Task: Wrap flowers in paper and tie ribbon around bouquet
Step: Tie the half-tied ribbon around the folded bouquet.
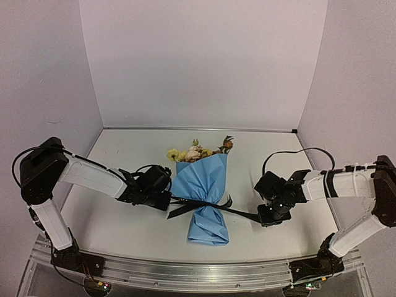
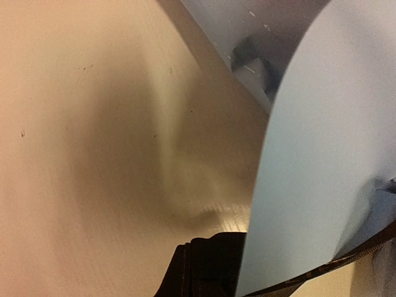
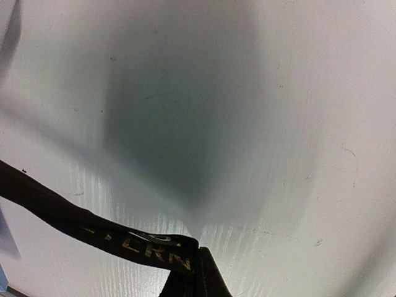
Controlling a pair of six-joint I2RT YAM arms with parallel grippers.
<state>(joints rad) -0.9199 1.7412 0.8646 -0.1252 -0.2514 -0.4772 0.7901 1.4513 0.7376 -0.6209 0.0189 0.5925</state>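
Observation:
The bouquet lies in the middle of the table: a light-blue paper (image 1: 203,185) cone pinched at a narrow waist, with the yellow, pink and orange flowers (image 1: 197,152) showing at its far rim. The black ribbon (image 1: 207,205) crosses the waist and stretches out to both sides. My left gripper (image 1: 166,199) sits against the cone's left side, shut on the ribbon's left end. In the left wrist view its dark fingers (image 2: 210,266) meet beside the paper (image 2: 328,154), and the ribbon (image 2: 349,255) runs across the front of the sheet. My right gripper (image 1: 267,216) is shut on the lettered ribbon (image 3: 93,226) just above the table.
The white table (image 1: 124,229) is walled by pale panels at the back and both sides. An aluminium rail (image 1: 185,275) runs along the near edge between the two arm bases. A loose ribbon loop (image 1: 224,202) lies just right of the waist.

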